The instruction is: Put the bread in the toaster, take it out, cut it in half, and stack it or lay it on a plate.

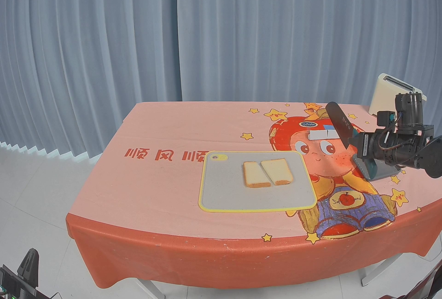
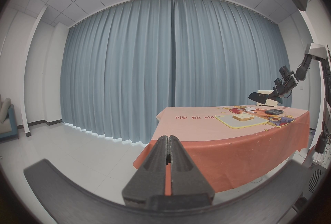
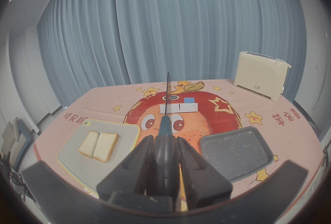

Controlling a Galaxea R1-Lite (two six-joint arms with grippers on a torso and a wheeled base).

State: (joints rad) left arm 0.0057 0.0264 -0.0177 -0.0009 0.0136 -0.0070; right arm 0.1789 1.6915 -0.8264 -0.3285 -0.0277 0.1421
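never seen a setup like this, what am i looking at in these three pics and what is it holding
This is a two-armed robot at a table. One picture comes from a camera on its head, looking down; the other two come from cameras on its wrists, each showing its own gripper up close. The right gripper is shut on a knife, held above the table. The left gripper is shut on nothing, away from the table. On the table lie a cutting board with two bread halves side by side, a dark tray, and a cream toaster at the far right corner.
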